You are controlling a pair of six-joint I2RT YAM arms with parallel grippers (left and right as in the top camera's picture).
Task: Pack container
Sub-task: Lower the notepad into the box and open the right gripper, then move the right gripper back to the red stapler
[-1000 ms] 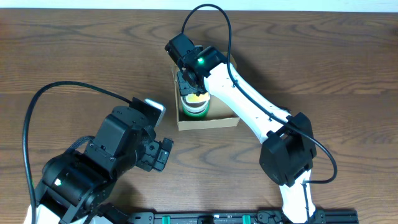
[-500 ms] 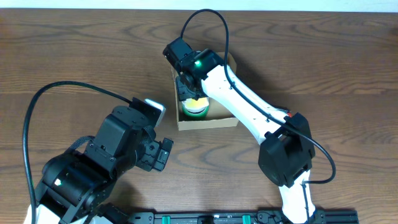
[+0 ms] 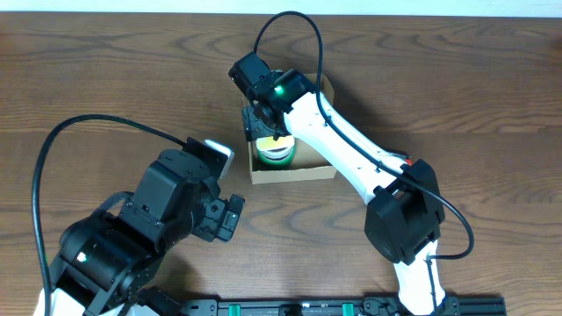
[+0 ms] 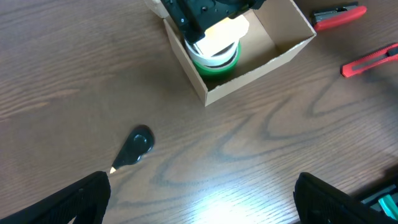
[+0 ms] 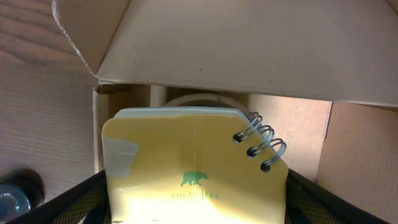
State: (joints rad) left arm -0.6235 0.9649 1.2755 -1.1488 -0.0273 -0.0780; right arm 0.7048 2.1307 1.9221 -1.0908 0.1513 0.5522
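Two arms at a wood table (image 3: pixel 105 79), one working. The box (image 3: pixel 294 173) sits at the upper middle of the table in the overhead view. It is open on top, and its flap (image 5: pixel 249 43) stands raised over the opening in the right wrist view.

The right gripper (image 3: pixel 262 125) is over the left end of the box, clamped on a yellow notebook (image 5: pixel 186 155). The fingers sit on either edge of the cover. The notebook has a wire spiral (image 5: pixel 261 143) at one corner and a small green bear logo on the front.

A green tape roll (image 4: pixel 217 61) lies flat inside the box at the same end, against the left wall. The notebook is right above it and partly covers it. Can't tell if the two touch. The rest of the box floor on the right side is bare cardboard.

The left gripper (image 4: pixel 208 199) hangs above the table near the bottom left, well apart from the box. Its fingers are spread wide with nothing between them.

A small black object (image 4: pixel 138 144) lies on the table left of the box, near it but not touching. Too blurred to say what it is.

Right of the box in the left wrist view are a red-handled tool (image 4: pixel 339 14) and a red utility knife (image 4: pixel 370 60), both lying on the table outside the box.
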